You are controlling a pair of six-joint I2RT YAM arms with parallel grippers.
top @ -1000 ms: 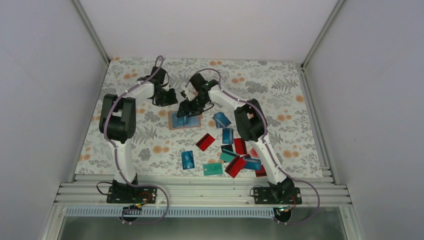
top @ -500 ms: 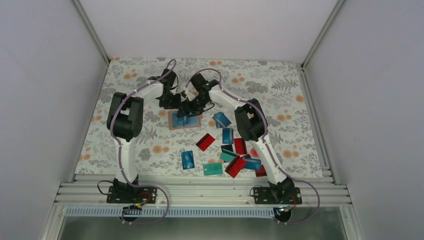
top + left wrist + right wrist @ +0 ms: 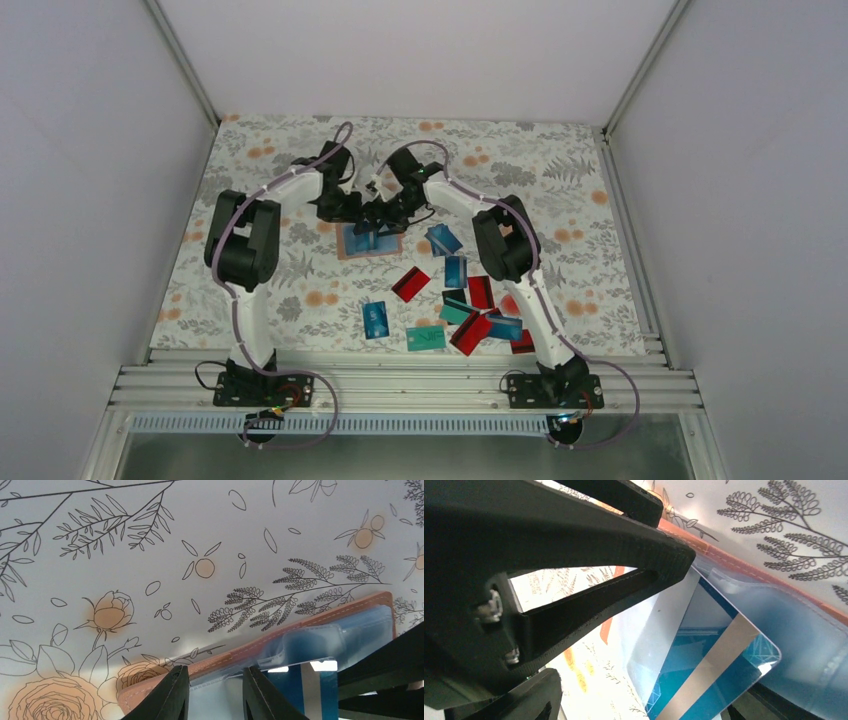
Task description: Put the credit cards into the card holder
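The card holder (image 3: 350,247) lies flat just beyond the middle of the table (image 3: 560,200), its long axis running left to right, slightly skewed. Both arms reach forward and bend inward over it. The right gripper (image 3: 378,225) pinches a blue card (image 3: 709,670), corner at the clear pocket. The left gripper (image 3: 214,675) straddles the holder's far edge, jaws narrowly apart; I cannot tell whether they grip. Loose credit cards (image 3: 376,319) lie scattered toward the near right edge.

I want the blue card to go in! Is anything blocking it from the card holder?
Nothing visible blocks it. The right end effector holds the blue card, whose corner is at the clear pocket of the card holder. The left end effector sits at the holder's edge, beside the card.
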